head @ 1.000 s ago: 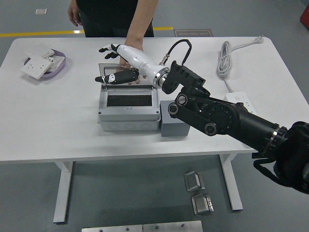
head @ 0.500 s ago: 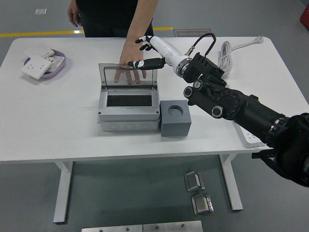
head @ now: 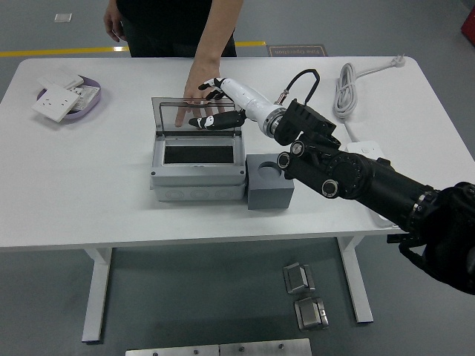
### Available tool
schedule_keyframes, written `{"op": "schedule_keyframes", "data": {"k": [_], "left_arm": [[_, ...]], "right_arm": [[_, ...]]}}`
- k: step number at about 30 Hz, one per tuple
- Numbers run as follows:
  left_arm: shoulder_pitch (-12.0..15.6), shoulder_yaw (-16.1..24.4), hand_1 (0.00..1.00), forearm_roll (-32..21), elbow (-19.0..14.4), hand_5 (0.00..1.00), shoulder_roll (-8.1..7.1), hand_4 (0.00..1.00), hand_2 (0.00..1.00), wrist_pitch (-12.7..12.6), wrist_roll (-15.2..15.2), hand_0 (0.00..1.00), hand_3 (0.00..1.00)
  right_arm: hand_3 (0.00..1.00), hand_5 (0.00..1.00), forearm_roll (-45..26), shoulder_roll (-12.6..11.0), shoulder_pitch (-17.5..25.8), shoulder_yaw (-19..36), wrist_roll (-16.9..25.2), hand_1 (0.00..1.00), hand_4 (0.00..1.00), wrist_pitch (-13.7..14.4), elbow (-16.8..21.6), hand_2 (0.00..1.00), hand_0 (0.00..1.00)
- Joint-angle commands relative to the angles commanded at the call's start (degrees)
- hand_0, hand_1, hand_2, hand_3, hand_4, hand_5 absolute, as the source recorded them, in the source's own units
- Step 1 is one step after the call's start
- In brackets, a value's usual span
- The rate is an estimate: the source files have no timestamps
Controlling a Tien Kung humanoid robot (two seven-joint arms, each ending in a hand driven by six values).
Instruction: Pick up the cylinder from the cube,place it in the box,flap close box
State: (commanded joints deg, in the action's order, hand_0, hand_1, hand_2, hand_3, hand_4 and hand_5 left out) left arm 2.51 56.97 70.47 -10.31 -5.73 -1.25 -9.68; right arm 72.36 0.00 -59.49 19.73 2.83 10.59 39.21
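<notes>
Box (head: pixel 197 165) grey, on white table (head: pixel 89 193), clear flap (head: pixel 194 115) raised, cylinder not visible, grey cube (head: pixel 269 182) just beside its right, right hand (head: pixel 217 111) fingers extended, empty, at flap's right edge, person's hand (head: pixel 194 100) flat behind flap.

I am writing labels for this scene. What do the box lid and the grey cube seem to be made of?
The box lid looks like clear, slightly smoky plastic: the person's hand shows through it and it reflects light. The grey cube looks matt and opaque, probably plastic or painted metal; its even dull surface with a round hole in the top does not settle which.
</notes>
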Motion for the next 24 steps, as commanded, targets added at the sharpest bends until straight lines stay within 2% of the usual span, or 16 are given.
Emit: {"op": "schedule_keyframes", "data": {"k": [9, 14, 24], "left_arm": [[0.8, -0.7, 0.588, 0.1, 0.0, 0.002, 0.06, 0.501, 0.524, 0.0, -0.3, 0.584, 0.545], [0.8, -0.9, 0.588, -0.2, 0.0, 0.002, 0.04, 0.501, 0.524, 0.0, -0.1, 0.584, 0.545], [1.2, -1.5, 0.588, -1.3, 0.0, 0.002, 0.14, 0.499, 0.525, -0.2, 0.0, 0.584, 0.546]], "right_arm": [[0.841, 0.497, 3.3, -0.3, 1.8, 1.8, -0.7, 0.742, 0.924, 0.4, 6.3, 0.737, 0.825], [0.840, 0.500, 4.6, -1.8, 2.1, 1.9, -1.1, 0.739, 0.926, 0.2, 8.5, 0.736, 0.823], [0.839, 0.496, 4.9, -5.4, 2.8, 1.1, -1.3, 0.737, 0.923, -0.5, 10.3, 0.736, 0.818]]}}
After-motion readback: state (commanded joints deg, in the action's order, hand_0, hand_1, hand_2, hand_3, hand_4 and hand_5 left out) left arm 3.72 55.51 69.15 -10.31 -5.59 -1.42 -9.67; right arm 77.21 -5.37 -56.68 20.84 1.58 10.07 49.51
